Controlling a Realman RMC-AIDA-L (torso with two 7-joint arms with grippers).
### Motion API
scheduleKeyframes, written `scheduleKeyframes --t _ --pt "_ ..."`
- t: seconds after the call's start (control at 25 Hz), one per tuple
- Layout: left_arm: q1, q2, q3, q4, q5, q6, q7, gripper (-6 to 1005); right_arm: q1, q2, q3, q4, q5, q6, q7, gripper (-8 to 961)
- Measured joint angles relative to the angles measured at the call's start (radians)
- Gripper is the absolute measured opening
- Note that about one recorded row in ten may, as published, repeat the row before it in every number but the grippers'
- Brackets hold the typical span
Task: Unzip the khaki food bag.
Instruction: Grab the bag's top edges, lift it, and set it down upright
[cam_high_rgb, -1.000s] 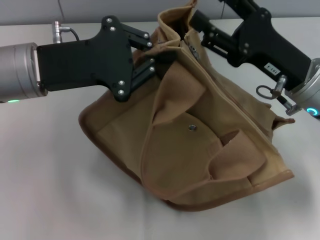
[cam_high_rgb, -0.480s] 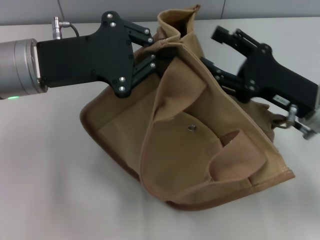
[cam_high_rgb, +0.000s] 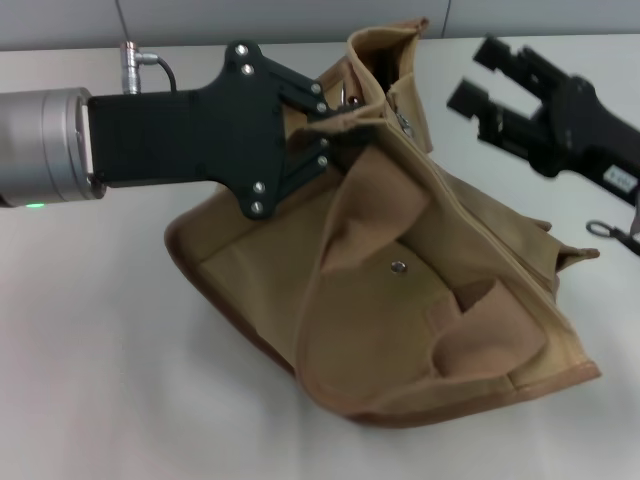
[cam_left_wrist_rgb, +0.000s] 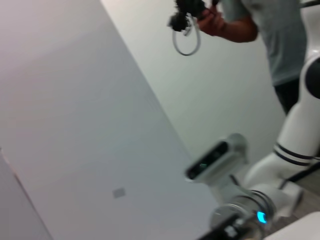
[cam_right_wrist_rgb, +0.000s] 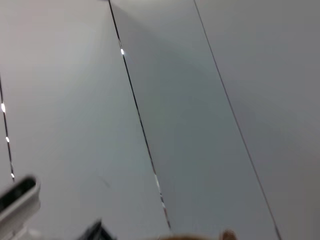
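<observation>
We see the khaki food bag (cam_high_rgb: 400, 290) slumped on its side on the pale table (cam_high_rgb: 100, 380), its front pocket and silver snap (cam_high_rgb: 398, 267) facing up, its mouth toward the far edge; our left gripper (cam_high_rgb: 335, 125) is clenched on the bag's upper rim beside the zipper, pinching the cloth. Our right gripper (cam_high_rgb: 485, 75) hangs apart from the bag on its far right, fingers spread and holding nothing

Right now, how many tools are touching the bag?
1. The left tool is shut on the khaki food bag at its top edge. The right tool is open, clear of the bag, on the right.
</observation>
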Motion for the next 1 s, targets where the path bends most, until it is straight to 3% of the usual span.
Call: scheduleKeyframes --t 0.24,0.56,0.6,1.0 --pt "0.007 -0.001 0.02 0.031 0.02 -0.008 0.001 29 0.042 0.002 -0.043 -0.088 -0.006 0.023 0.12 829" --pt "0.008 0.0 0.022 0.034 0.029 -0.003 0.003 30 0.028 0.001 -0.255 -0.301 -0.037 0.146 0.303 829" --pt "0.008 0.0 0.022 0.035 0.031 -0.002 0.006 30 0.015 0.001 -0.265 -0.373 -0.079 0.158 0.363 829" --pt "0.008 0.0 0.024 0.046 0.032 -0.003 0.015 30 -0.043 0.0 -0.265 -0.62 -0.297 0.154 0.62 830"
